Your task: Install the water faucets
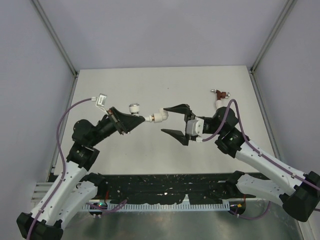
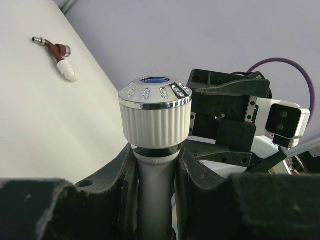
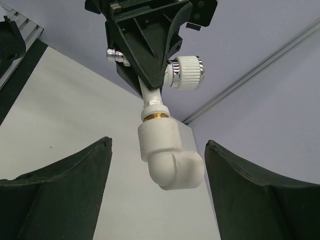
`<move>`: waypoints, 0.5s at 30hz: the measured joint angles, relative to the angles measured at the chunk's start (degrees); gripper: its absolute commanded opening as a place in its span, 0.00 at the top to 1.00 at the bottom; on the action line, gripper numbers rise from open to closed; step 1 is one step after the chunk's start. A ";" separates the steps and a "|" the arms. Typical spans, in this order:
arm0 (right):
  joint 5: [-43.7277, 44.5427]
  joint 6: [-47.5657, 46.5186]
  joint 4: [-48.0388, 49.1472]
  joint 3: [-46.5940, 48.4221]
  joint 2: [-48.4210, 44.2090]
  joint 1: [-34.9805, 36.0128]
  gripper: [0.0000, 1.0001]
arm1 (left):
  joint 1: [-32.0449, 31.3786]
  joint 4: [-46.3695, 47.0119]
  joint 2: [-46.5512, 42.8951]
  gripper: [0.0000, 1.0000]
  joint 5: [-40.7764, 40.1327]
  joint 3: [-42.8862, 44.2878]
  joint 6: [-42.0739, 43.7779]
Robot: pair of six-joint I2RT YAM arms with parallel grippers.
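The left gripper (image 1: 139,120) pinches the white faucet (image 1: 134,107), its threaded end seated in the elbow fitting (image 1: 159,116). The right gripper (image 1: 172,121) is spread wide, just beside the elbow. The dark red faucet (image 1: 219,93) lies well beyond the elbow. Risk: an off-centre closure may deflect the elbow and cross-thread the joint

Meeting above table (image 1: 150,82) centre.
Holding the knobbed faucet (image 1: 134,108) in the left gripper (image 1: 141,120) at 9 o'clock of centre, with the elbow fitting (image 1: 159,117) on its 3 o'clock end, just before the parted right gripper (image 1: 164,120); showing the other faucet (image 1: 219,96) lying well apart at 2 o'clock.
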 measured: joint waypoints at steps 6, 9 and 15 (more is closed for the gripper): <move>1.75 -6.95 -3.67 2.43 2.10 2.49 0.23 | 0.00 0.00 0.83 1.00 1.29 0.55 -2.43; 3.58 -10.62 -5.92 2.86 3.39 4.31 0.27 | 0.00 0.13 1.25 1.00 2.08 0.94 -3.65; 8.81 -16.28 -7.10 2.89 5.11 5.70 0.66 | 0.00 0.39 2.73 1.00 4.46 1.05 -5.77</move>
